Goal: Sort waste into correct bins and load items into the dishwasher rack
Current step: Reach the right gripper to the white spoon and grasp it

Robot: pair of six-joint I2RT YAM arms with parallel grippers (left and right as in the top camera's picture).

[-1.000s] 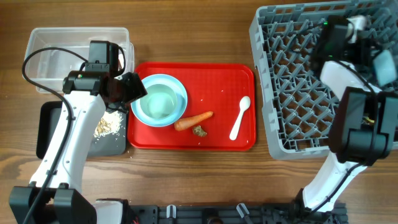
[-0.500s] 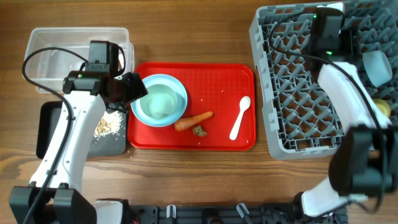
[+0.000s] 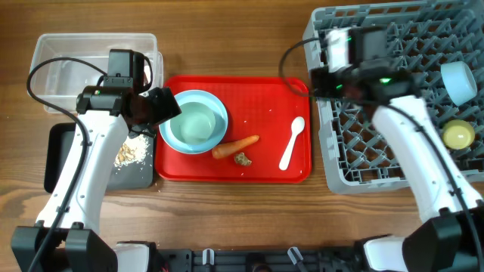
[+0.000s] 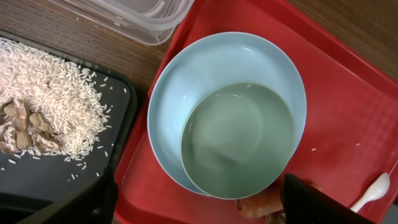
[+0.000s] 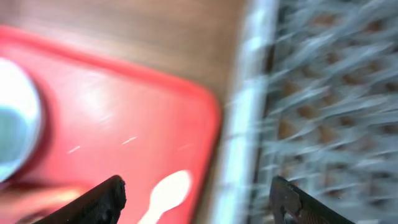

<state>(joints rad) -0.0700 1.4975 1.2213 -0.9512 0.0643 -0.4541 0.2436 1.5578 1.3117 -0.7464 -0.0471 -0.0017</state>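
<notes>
Can't make out any text, labels, brand marks or numbers anywhere, not even in the close-up wrist views.

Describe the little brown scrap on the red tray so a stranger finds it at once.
Find the red tray in the middle of the table. Beside the orange carrot, toward the tray's front edge, lies the brown scrap: the only small, dull, lumpy thing there.

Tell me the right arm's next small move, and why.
Probably lower the right pincer onto the spoon. It stands open and empty over the left edge of the rack, the spoon lies loose on the red tray just ahead in the wrist view, and the cup and a bowl already sit in the rack.
</notes>
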